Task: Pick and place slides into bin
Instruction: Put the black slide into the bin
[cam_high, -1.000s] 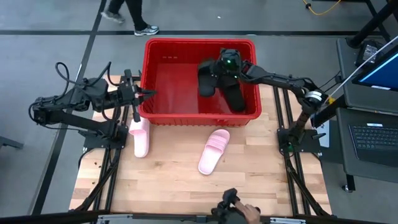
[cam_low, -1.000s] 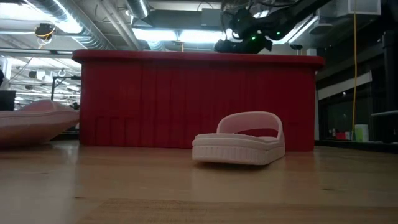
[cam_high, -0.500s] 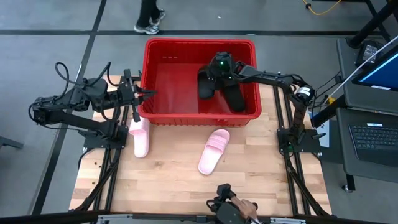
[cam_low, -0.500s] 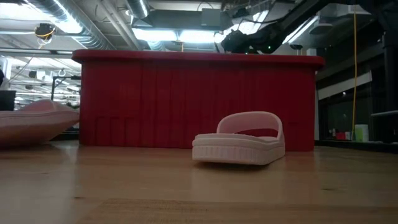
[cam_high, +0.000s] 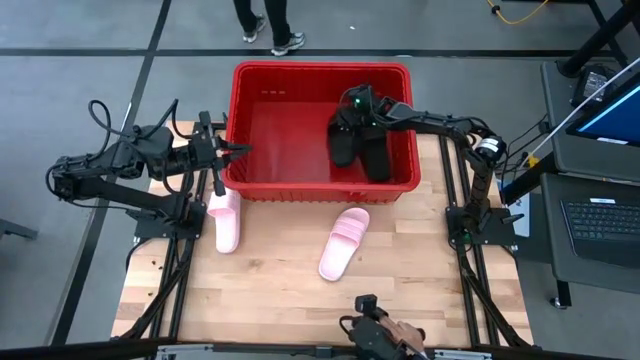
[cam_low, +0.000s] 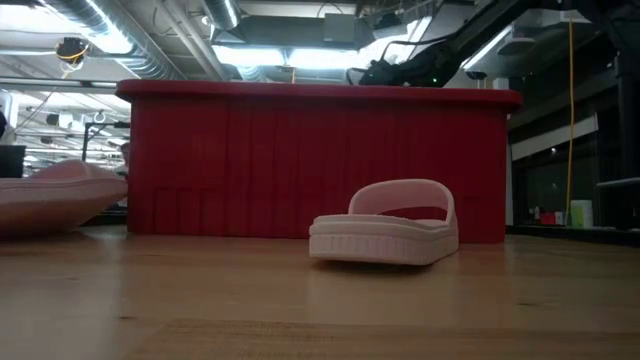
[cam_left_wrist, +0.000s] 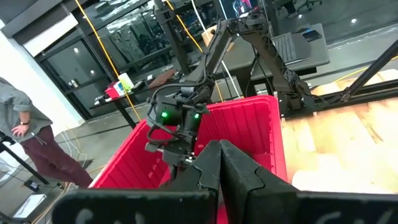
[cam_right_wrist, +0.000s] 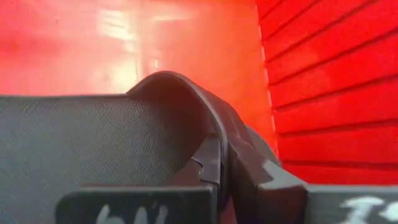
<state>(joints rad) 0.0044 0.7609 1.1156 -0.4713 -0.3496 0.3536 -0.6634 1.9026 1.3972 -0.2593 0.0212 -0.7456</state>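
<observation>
While clamped on the strap of a black slide (cam_high: 344, 140) inside the bin (cam_high: 250, 150), near its right wall, right claw (cam_high: 358, 108) nearly closed, holding that slide just beside the second black slide (cam_high: 376, 157) already on the bin floor. Could drop askew onto the neighbour if released too high; could drag the slide back out if the strap catches a finger on withdrawal. Left claw (cam_high: 228, 152) fully closed, empty, at the bin's left wall. Two pink slides still on the table in front of the bin: one (cam_high: 343, 242) toward the middle, one (cam_high: 226, 222) by the bin's left corner. Compared with a second ago, held slide shifted rightward toward the other black one, claw lower; pink slides and left claw unmoved.
</observation>
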